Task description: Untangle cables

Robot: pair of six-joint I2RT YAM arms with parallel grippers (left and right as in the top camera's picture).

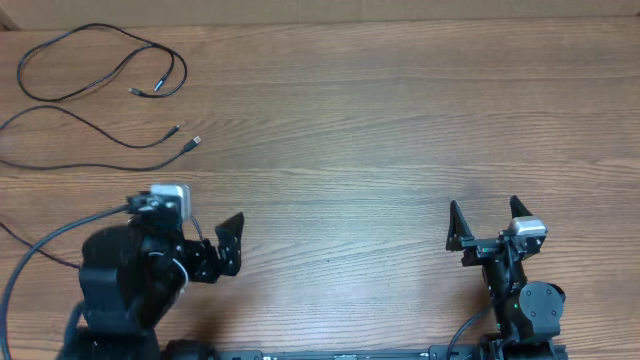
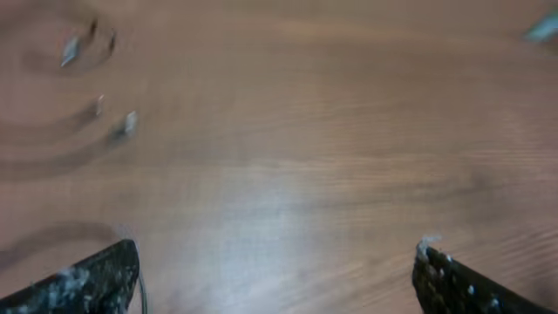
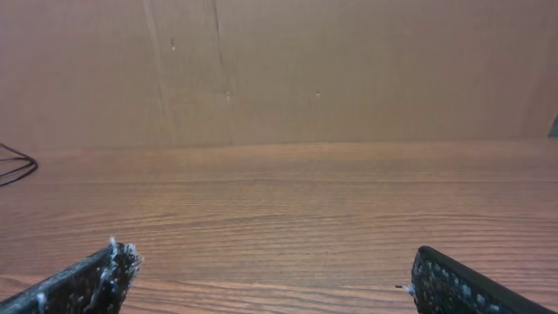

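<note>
The thin black cables lie at the far left of the wooden table (image 1: 380, 130). One cable (image 1: 100, 32) forms a loop with its plug tips close together. Two more cables (image 1: 95, 135) run from the left edge to silver plug tips (image 1: 195, 142). In the blurred left wrist view the plug tips (image 2: 126, 124) show at the upper left. The end of a cable loop (image 3: 13, 166) shows at the left edge of the right wrist view. My left gripper (image 1: 208, 236) (image 2: 277, 262) is open and empty, below the cables. My right gripper (image 1: 485, 222) (image 3: 270, 266) is open and empty, far right.
A thicker grey wire (image 1: 50, 245) of the left arm runs from the wrist to the left edge. A thin dark line (image 1: 30, 240) crosses the table beside it. A brown cardboard wall (image 3: 305, 70) stands behind the table's far edge.
</note>
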